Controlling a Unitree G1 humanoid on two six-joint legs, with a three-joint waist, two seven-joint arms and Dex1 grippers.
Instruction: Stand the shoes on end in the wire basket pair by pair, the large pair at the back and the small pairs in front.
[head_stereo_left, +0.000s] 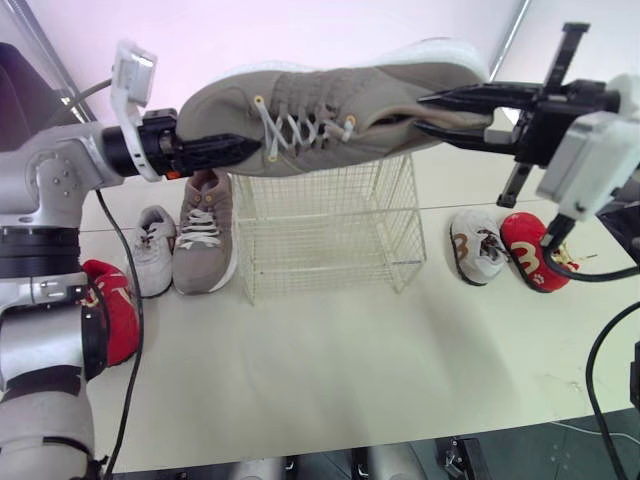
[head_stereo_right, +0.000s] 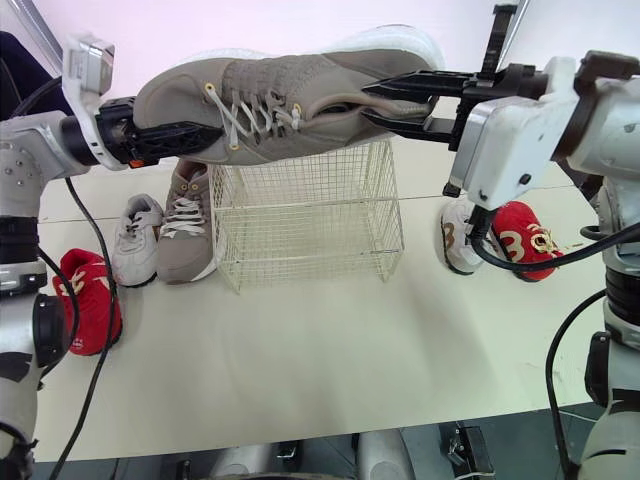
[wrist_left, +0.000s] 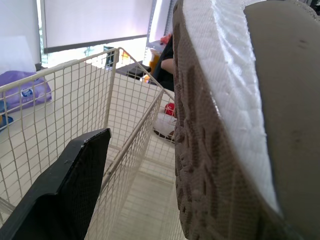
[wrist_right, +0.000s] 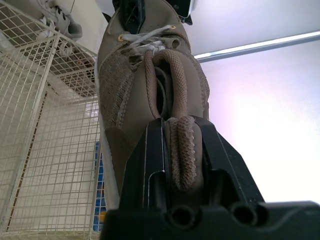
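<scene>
A large taupe shoe hangs level above the wire basket, toe toward my left. My right gripper is shut on its heel collar, which is pinched between the black fingers. At the toe is my left gripper, open: one finger stands apart from the sole, and the other lies across the upper. The matching large shoe lies on the table just left of the basket, which holds no shoes.
A small white shoe and a small red shoe lie left of the basket. Right of it lie a small white-and-brown shoe and another red one. The pale table spreads toward me in front of the basket.
</scene>
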